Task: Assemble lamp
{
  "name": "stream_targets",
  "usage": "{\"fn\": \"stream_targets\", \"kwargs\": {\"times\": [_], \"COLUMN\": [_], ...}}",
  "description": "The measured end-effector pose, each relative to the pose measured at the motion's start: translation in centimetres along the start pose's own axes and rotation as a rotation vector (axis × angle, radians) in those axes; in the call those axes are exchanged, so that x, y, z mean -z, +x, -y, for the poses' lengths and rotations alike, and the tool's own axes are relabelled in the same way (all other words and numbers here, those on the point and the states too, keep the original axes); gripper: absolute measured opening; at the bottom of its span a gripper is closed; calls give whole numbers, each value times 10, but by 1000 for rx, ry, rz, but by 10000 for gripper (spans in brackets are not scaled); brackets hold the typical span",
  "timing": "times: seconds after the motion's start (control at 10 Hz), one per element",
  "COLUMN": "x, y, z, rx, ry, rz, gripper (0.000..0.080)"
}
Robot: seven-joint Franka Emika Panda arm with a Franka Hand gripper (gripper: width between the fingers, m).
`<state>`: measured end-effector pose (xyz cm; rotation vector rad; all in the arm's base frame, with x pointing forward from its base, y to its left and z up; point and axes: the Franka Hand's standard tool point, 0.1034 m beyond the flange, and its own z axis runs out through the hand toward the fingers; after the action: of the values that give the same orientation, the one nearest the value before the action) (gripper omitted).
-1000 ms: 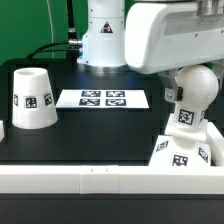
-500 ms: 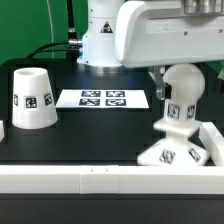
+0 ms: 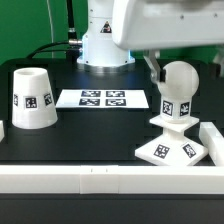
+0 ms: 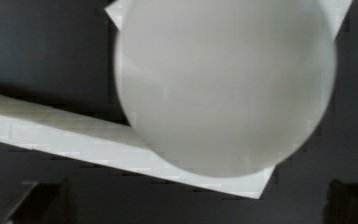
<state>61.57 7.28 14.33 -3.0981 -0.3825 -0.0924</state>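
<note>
**Bulb upright on lamp base, shade apart**

Bulb [image 3: 179, 88], white plastic with a round head and a black-and-white square tag on its neck, stands upright on the flat square white base [image 3: 172, 151] at the exterior view's right of the black counter [image 3: 95, 135]. The base carries two tags on its near edge and sits just beside a white raised rail [image 3: 100, 180] along the counter's front. The tapered white cone shade [image 3: 31, 97], tagged on its side, stands well apart from the base, toward the exterior view's left. The marker board [image 3: 103, 98] lies between shade and base, farther back. The robot's hand [image 3: 160, 67] hangs just behind the bulb's head; its fingers are apart. The wrist view shows the bulb's head [image 4: 220, 90] close up.
</note>
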Motion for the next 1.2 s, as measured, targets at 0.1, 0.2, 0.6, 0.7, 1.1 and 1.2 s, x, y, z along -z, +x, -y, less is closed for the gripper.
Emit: {"fn": "stream_targets", "kwargs": {"times": [0.1,0.2,0.6,0.7,1.1,1.2], "x": [9,19,19,18,19,21], "y": [-12,-27,-40,-41,-60,-78], "z": [-3,-11,-18,-18,-31,-43], "rx": [18,38,31,31,86,100], "ry": [-2,-7,-12,-11,-12,-14], "rz": [4,9,22,23,34,45], "gripper": [699,699,699,699,699,699]}}
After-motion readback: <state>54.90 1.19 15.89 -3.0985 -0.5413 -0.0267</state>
